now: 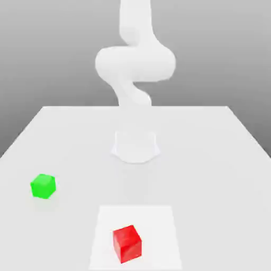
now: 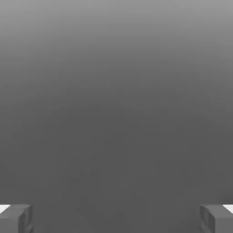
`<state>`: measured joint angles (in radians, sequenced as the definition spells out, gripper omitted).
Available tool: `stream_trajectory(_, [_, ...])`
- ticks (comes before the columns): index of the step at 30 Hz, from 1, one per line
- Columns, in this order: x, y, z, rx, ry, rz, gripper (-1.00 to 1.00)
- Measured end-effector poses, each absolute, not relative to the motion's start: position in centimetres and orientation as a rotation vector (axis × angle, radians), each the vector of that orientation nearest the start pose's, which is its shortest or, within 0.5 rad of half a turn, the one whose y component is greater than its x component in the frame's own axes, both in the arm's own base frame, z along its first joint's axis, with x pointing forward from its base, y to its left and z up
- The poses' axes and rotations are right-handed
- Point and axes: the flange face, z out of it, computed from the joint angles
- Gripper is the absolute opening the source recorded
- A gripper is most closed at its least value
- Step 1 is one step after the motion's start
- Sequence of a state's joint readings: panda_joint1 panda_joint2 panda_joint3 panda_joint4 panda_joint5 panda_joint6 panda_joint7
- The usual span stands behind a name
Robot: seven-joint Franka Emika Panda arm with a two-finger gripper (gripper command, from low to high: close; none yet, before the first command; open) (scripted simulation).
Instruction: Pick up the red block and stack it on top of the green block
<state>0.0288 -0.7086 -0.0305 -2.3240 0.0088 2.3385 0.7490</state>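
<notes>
- Gripper [image 2: 116, 218]: fingers [image 2: 16, 218] spread wide, nothing between them.
- Red block [image 1: 127, 243]: on table [image 1: 211, 159], 6 o'clock in the exterior view.
- Green block [image 1: 43, 186]: 8 o'clock, well apart from red.

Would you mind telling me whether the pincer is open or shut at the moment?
Open. In the hand view the pincer has its two fingertips far apart at opposite edges, with nothing between them.
</notes>
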Motion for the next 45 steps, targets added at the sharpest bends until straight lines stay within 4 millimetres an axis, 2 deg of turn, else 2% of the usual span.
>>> stream_trajectory(3, [41.8,-0.7,61.4,-2.595,0.946,-0.815,0.00])
stream_trajectory(6, [44.7,-0.8,55.7,-2.675,0.900,-0.700,0.00])
stream_trajectory(12, [47.9,-0.9,43.8,-2.823,0.801,-0.469,0.00])
stream_trajectory(17, [48.2,-1.0,33.8,-2.938,0.712,-0.276,0.00])
stream_trajectory(23, [45.9,-1.7,22.7,-3.069,0.596,-0.039,0.00])
stream_trajectory(28, [45.5,-1.9,16.1,-3.090,0.573,-0.003,0.00])
stream_trajectory(29, [45.4,-1.9,15.1,-3.090,0.574,-0.001,-1.00])
stream_trajectory(36, [45.4,-1.9,14.9,-3.089,0.573,0.001,-1.00])
stream_trajectory(41, [45.4,-2.0,20.1,-3.089,0.572,0.001,-1.00])
stream_trajectory(43, [44.5,-4.6,21.2,-3.097,0.545,0.001,-1.00])
stream_trajectory(45, [43.2,-8.1,21.9,-3.106,0.515,0.001,-1.00])
